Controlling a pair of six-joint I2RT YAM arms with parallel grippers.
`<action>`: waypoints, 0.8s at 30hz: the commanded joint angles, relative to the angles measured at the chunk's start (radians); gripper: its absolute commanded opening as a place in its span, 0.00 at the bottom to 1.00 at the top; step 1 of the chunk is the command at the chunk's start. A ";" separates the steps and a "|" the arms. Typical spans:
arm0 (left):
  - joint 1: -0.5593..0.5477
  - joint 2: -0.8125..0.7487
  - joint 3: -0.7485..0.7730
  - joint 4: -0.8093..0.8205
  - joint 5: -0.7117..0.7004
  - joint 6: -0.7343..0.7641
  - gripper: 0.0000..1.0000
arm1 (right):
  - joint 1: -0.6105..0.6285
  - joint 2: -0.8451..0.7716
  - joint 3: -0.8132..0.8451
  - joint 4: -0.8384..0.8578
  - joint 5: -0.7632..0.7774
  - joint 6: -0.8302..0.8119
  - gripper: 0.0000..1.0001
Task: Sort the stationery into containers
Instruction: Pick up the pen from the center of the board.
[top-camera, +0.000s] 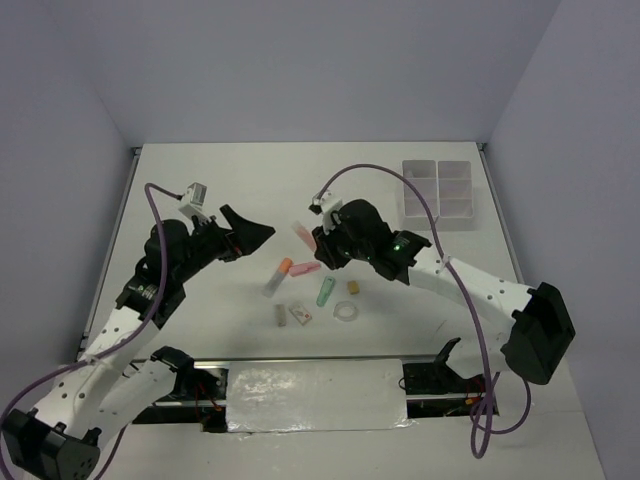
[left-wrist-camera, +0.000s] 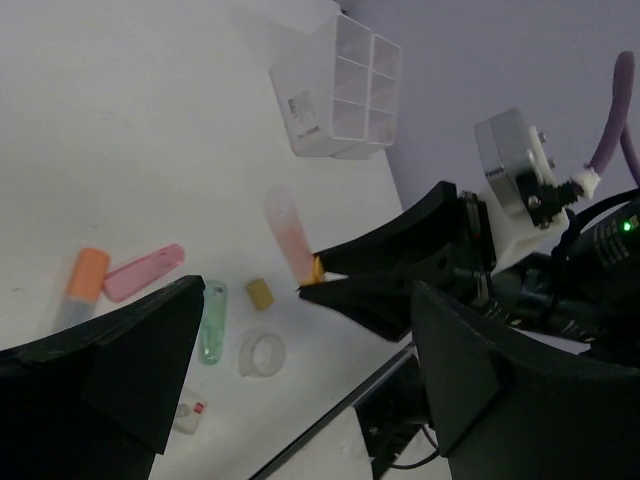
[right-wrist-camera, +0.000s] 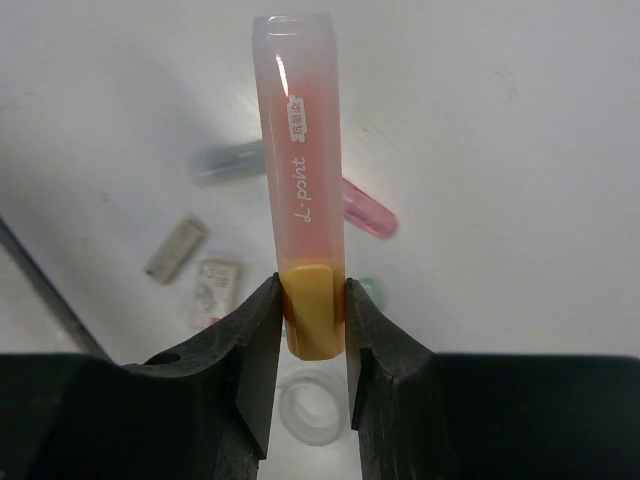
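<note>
My right gripper (right-wrist-camera: 314, 300) is shut on the yellow end of a pink-yellow marker (right-wrist-camera: 302, 150), whose pink body sticks out past the fingertips above the table. From above, that marker (top-camera: 301, 232) sits at the tip of the right gripper (top-camera: 320, 246). On the table below lie an orange-capped marker (top-camera: 278, 277), a pink marker (top-camera: 305, 269), a green marker (top-camera: 326, 291), a yellow eraser (top-camera: 354, 287), a tape ring (top-camera: 346, 313) and two small erasers (top-camera: 301, 314). The containers (top-camera: 439, 194) stand at the far right. My left gripper (top-camera: 250, 235) hangs open and holds nothing, left of the items.
A metal rail (top-camera: 300, 365) runs along the near edge between the arm bases. The right arm's purple cable (top-camera: 400, 175) loops over the space in front of the containers. Side walls close in the table on the left and right.
</note>
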 joint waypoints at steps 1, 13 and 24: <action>-0.046 0.032 0.015 0.216 0.037 -0.154 0.96 | 0.072 -0.029 0.034 0.063 0.011 0.071 0.00; -0.146 0.107 0.005 0.165 -0.066 -0.148 0.82 | 0.149 -0.082 0.059 0.103 0.036 0.103 0.00; -0.159 0.155 0.009 0.197 -0.078 -0.142 0.73 | 0.181 -0.104 0.064 0.104 -0.021 0.085 0.00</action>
